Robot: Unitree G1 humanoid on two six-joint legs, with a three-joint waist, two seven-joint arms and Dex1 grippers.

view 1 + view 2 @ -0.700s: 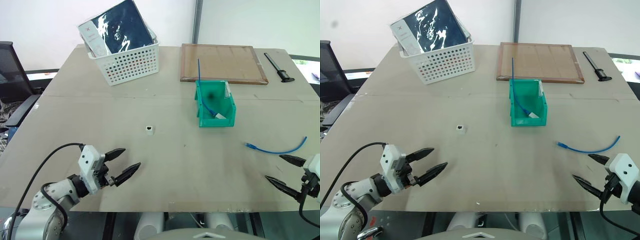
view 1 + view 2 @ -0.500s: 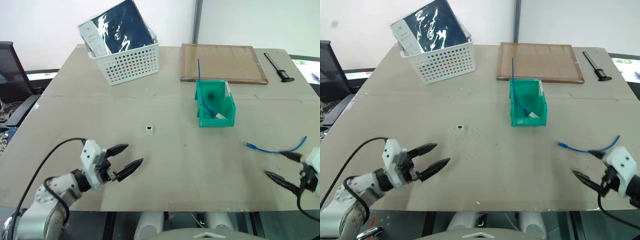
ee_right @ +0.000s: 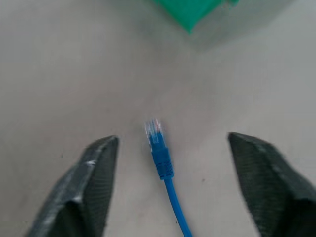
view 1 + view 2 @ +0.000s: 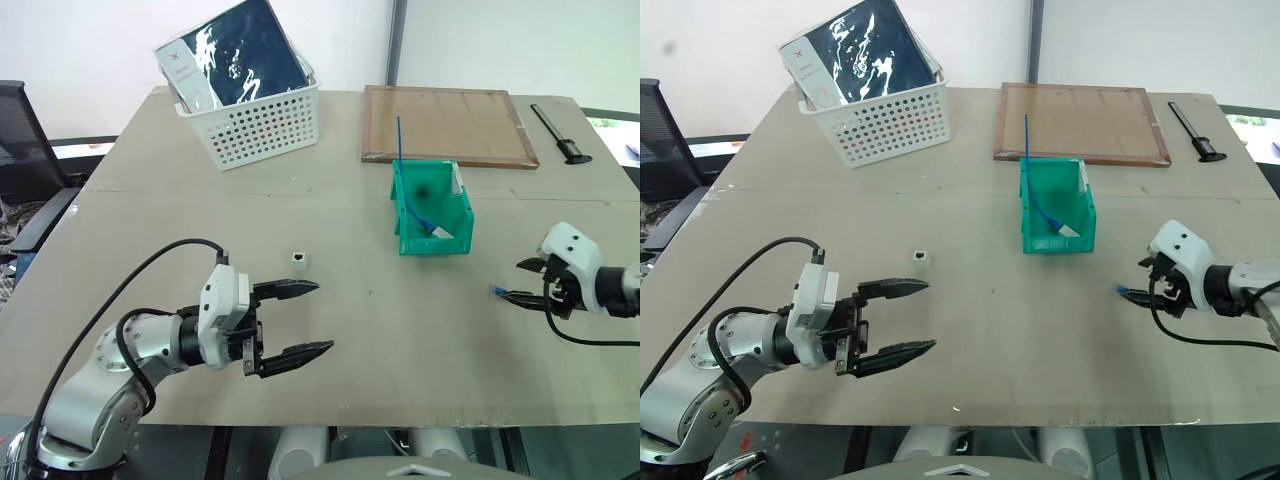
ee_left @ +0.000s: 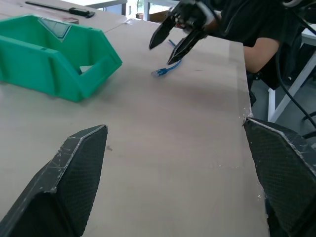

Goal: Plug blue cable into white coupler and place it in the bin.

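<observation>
On the tan worktop [image 4: 150,230], the left pincer [image 4: 305,318] gapes wide and empty just short of the tiny white coupler [image 4: 299,260], the green bin [image 4: 431,210] sits mid-table, and the right pincer [image 3: 170,185], spread open, straddles the bright-blue cable [image 3: 165,180] with its small clear plug.

It looks like a robotics lab or test room — a plain tan worktable [image 4: 200,215] against bare white walls [image 4: 90,40], with a black office chair [image 4: 22,140] at the far left and a seated person [image 5: 266,44] beyond the table's right edge.
</observation>
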